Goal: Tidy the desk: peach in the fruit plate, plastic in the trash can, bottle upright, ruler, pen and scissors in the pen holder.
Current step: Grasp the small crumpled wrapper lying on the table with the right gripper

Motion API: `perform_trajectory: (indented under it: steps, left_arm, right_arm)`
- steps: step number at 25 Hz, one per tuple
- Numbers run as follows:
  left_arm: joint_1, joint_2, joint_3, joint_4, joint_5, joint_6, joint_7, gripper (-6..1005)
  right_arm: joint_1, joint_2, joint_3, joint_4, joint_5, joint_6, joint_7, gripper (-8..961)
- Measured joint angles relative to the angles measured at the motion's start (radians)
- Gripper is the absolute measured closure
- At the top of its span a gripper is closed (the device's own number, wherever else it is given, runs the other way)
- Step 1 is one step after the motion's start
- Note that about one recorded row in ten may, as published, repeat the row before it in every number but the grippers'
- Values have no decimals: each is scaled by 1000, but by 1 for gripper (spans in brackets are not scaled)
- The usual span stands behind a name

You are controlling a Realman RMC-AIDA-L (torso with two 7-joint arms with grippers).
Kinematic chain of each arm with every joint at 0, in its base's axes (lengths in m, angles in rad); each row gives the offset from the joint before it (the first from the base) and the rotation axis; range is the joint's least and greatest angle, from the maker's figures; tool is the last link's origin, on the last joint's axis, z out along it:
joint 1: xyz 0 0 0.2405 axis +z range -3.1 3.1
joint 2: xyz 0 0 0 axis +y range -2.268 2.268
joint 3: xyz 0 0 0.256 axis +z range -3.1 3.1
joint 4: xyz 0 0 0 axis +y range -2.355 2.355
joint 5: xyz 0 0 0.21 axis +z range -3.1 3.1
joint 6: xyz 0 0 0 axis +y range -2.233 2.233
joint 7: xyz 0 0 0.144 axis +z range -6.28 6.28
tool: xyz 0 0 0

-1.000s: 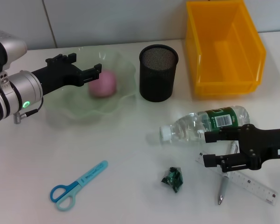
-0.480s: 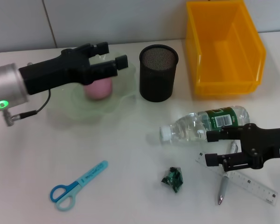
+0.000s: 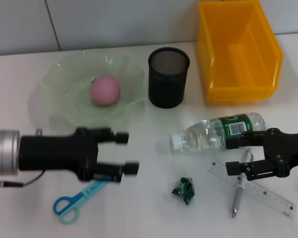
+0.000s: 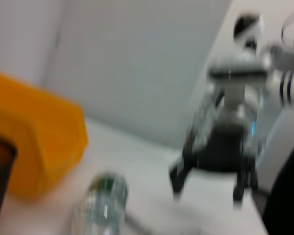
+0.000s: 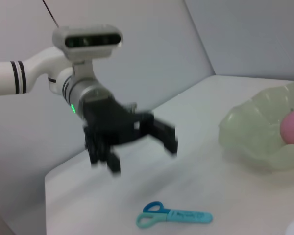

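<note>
Left hand (image 3: 124,153) now above scissors (image 3: 82,196), one peach (image 3: 105,90)

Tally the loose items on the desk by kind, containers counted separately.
Peach: 1
Bottle: 1
Scissors: 1
Pen: 1
Ruler: 1
Plastic scrap: 1
Containers: 3 (fruit plate, pen holder, yellow bin)
Total: 9
</note>
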Motion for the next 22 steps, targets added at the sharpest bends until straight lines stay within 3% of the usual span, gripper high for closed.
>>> perform_trajectory:
  steps: [5,11,16,17,18,22]
  left_arm:
    - [14,-16,-3,15,143,-31,39,132]
    - [25,-17,-4,28,161,-31,50,132]
    - [37,-18,-4,35,162,-26,66,132]
    - [38,-18,-4,36,162,-23,66,132]
    - [38,-17,-4,37,162,-16,67,132]
    - [43,-14,-4,53,166,-5,67,132]
  right_arm:
    - [6,-10,-2,-84,-25,-50,67,140]
    - [49,-12,-74,-244,-50,-148,209,140]
    - [144,-23,-230,-386,-60,-210,359,140]
    - [195,-27,-289,-412,-73,-212,390,141]
    - [195,-27,-289,-412,-73,-212,390,141]
    - [317,-24,-392,-412,-144,-194,409,141]
